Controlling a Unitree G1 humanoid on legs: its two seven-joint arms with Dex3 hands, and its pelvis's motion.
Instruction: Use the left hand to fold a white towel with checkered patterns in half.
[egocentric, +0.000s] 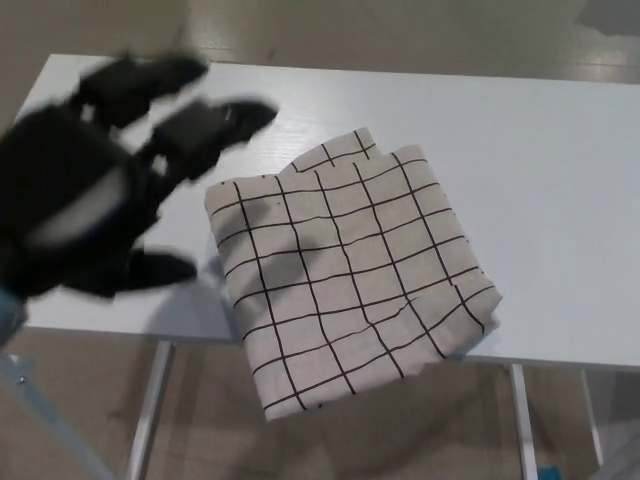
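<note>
A white towel with a black checkered grid lies folded on the white table, its near corner hanging over the front edge. My left hand is blurred and close to the camera at the left, held above the table to the left of the towel. Its fingers are spread apart and hold nothing. The right hand does not show.
The table's front edge runs below the towel, with metal legs and the floor beneath. Bare tabletop extends to the right of and behind the towel.
</note>
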